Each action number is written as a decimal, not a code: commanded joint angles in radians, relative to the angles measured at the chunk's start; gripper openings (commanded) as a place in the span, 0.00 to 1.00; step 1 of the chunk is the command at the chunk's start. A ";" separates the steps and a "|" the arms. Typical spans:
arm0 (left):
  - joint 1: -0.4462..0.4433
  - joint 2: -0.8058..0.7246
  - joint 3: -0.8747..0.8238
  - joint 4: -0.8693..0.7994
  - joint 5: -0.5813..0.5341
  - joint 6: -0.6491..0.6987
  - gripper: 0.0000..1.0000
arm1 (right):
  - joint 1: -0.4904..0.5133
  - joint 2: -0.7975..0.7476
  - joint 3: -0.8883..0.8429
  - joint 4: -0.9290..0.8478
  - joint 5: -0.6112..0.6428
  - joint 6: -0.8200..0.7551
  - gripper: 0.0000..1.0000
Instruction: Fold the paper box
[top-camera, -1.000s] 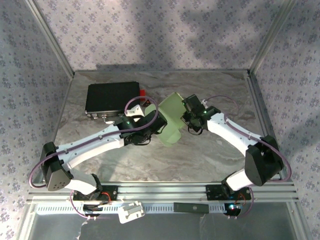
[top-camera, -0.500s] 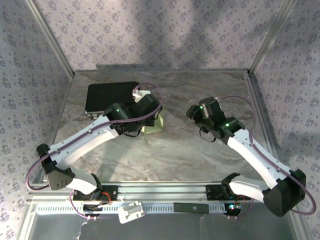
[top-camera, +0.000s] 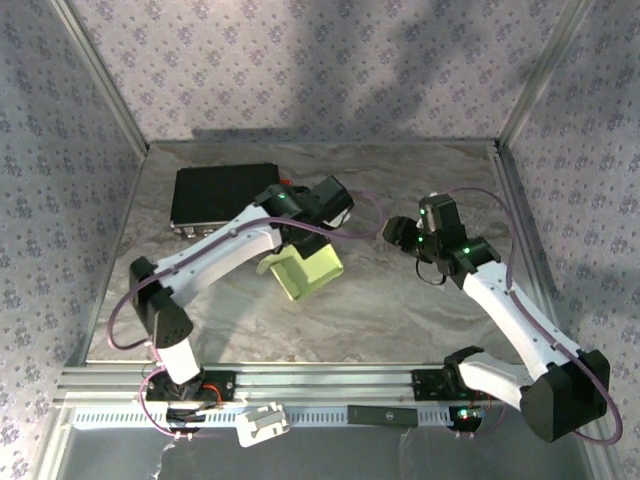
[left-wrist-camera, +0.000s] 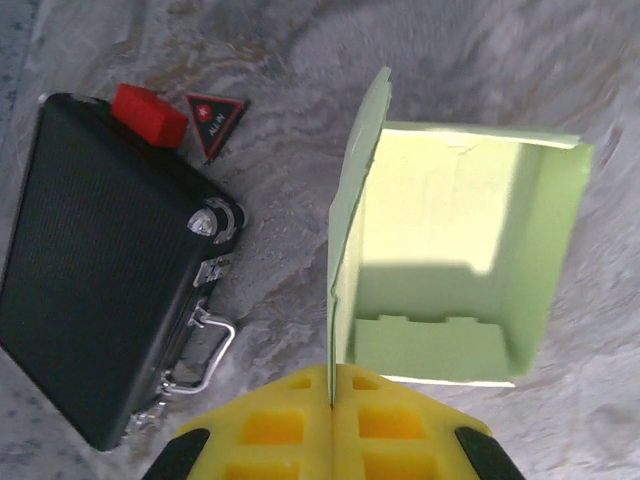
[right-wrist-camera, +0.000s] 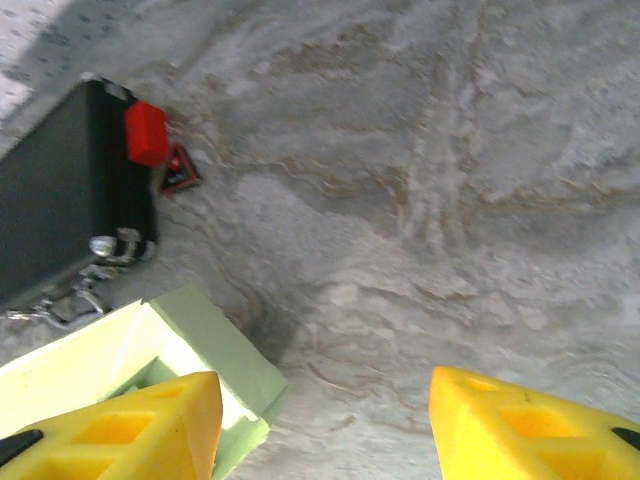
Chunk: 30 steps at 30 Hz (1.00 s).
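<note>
From above, your left arm reaches across to the middle of the table (top-camera: 400, 310), ending over the paper box (top-camera: 300, 270). The box is an open, pale green tray with its hollow facing up, just in front of the black case (top-camera: 222, 195). Your right arm ends well to the right of the box, probably to leave room for the left arm to work.

In the left wrist view, your left fingers (left-wrist-camera: 270, 430) are clenched on the raised lid of the paper box. That lid runs straight out from between the pads, likely to steady the tray while the walls are stood up. The far wall and the right wall are already raised. A slotted flap lies inside, along the near edge of the floor. I cannot tell whether the tray rests on the table or is lifted slightly. The black case lies to the left, well clear, with a red block (left-wrist-camera: 148, 112) and a triangular sticker (left-wrist-camera: 212, 112) at its far end.

In the right wrist view, your right fingers (right-wrist-camera: 130, 425) are spread wide with nothing between them. They hang above bare table, and one corner of the box sits just beside the left pad. That suggests this hand is ready to come in and press a flap.
</note>
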 joint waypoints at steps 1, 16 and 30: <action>-0.009 0.054 0.066 -0.044 -0.039 0.168 0.00 | -0.014 -0.012 -0.044 0.034 -0.047 -0.036 0.57; -0.031 0.054 0.037 0.202 -0.024 0.271 0.34 | 0.004 0.035 -0.099 0.147 -0.096 -0.175 0.57; -0.029 -0.508 -0.484 0.290 -0.032 -0.742 0.47 | 0.183 0.110 -0.083 0.168 0.061 -0.128 0.54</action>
